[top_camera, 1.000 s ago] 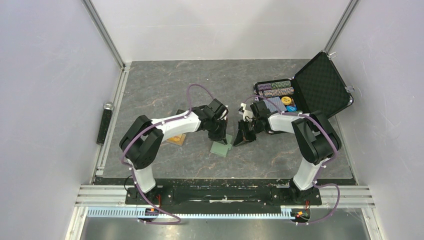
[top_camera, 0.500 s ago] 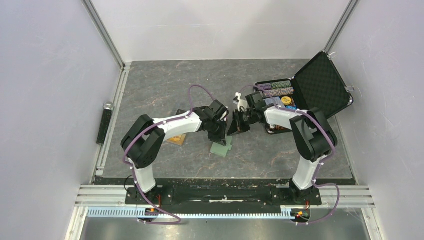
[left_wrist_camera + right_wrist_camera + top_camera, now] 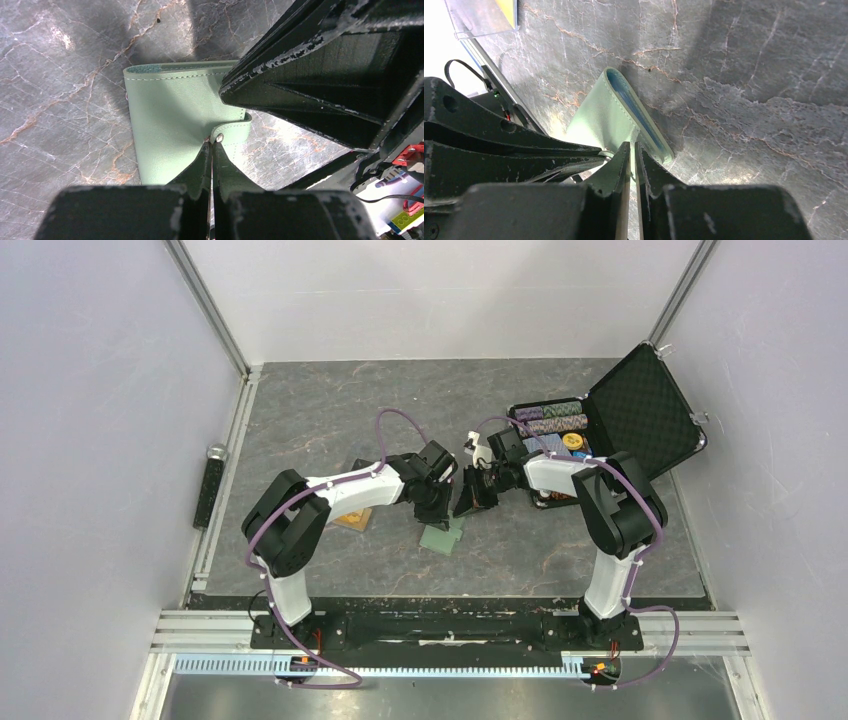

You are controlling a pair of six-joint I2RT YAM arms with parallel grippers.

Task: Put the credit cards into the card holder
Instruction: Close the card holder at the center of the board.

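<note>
Both jaws pinched on card holder [image 3: 165, 135]

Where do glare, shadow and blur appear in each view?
Left wrist: the card holder is sharp, the left end effector looks softer near the lens, and shadow darkens the table above. Right wrist: the top-left corner is blown out white. Top external: even, soft light, nothing blurred.

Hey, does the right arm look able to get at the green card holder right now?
Probably yes: the right fingers sit at the edge of the card holder, seemingly pinching it, nothing between. The shut left fingers crowd in right beside them.
</note>
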